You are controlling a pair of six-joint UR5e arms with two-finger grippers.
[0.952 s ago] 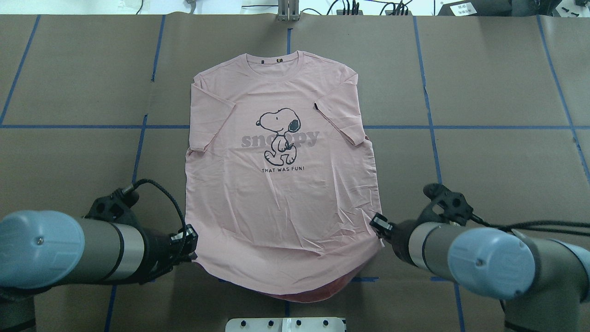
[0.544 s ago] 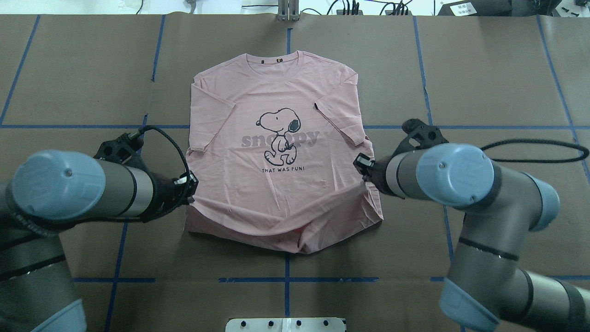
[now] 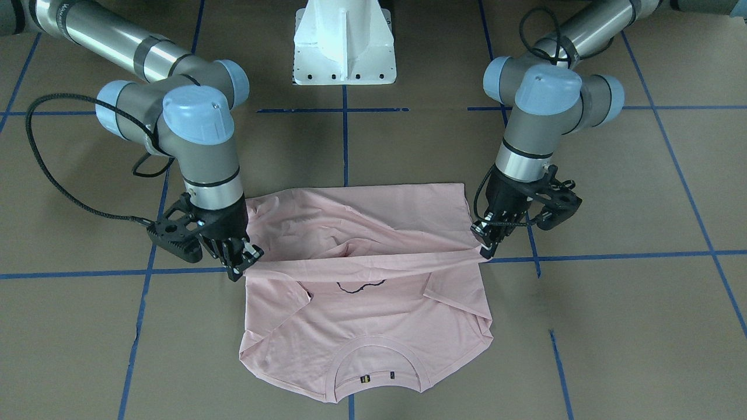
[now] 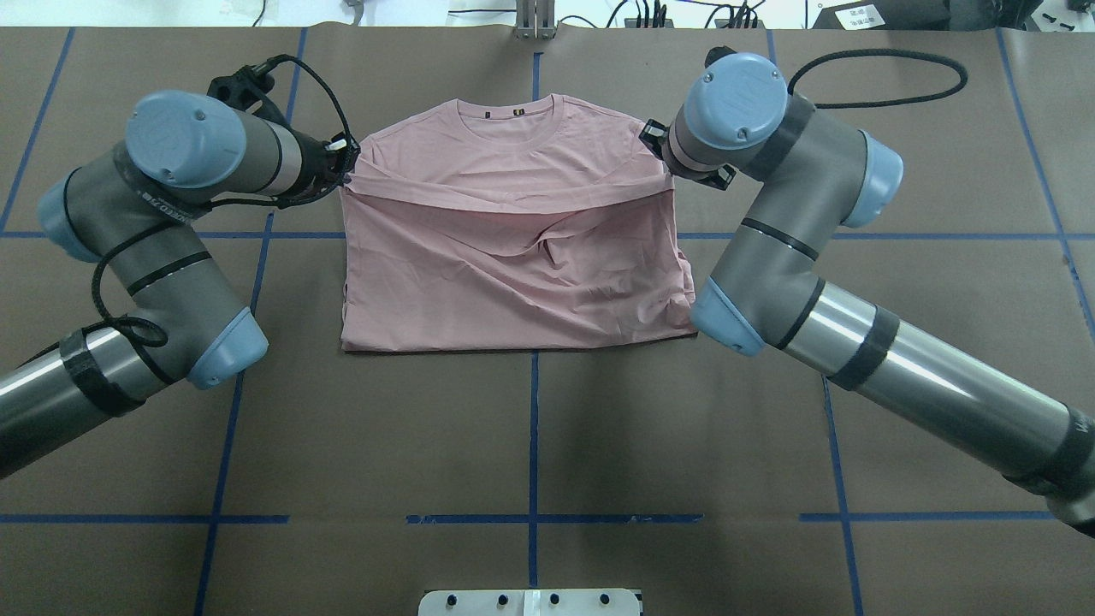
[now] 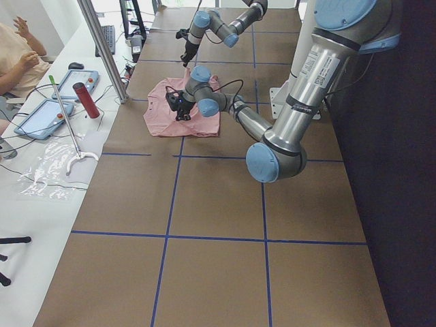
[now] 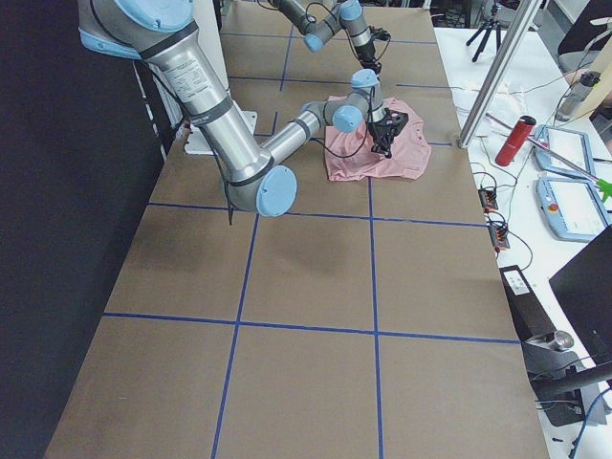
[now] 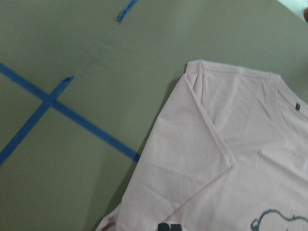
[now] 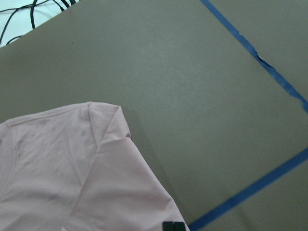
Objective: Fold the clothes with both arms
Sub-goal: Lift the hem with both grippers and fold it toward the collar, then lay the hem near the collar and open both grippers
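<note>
The pale pink T-shirt (image 4: 513, 274) lies on the brown table, its lower half folded up over its front. The folded edge hangs in the air just short of the ribbed neck (image 4: 511, 109). My left gripper (image 4: 348, 164) is shut on the hem's left corner, and my right gripper (image 4: 654, 137) is shut on its right corner. In the front-facing view the left gripper (image 3: 484, 248) and right gripper (image 3: 240, 265) hold the hem taut above the T-shirt (image 3: 362, 326). Only a sliver of the dog print (image 3: 359, 286) shows there. The left wrist view shows a sleeve (image 7: 202, 130).
The white pedestal base (image 3: 344, 41) stands at the robot's side of the table. Blue tape lines (image 4: 530, 428) cross the brown surface. Beyond the far edge are a metal post (image 5: 102, 48), a red bottle (image 5: 86, 100), tablets and a seated person.
Both grippers have carried the hem from the near edge up toward the neck. The lower half now covers the print, and both arms have stretched forward.
</note>
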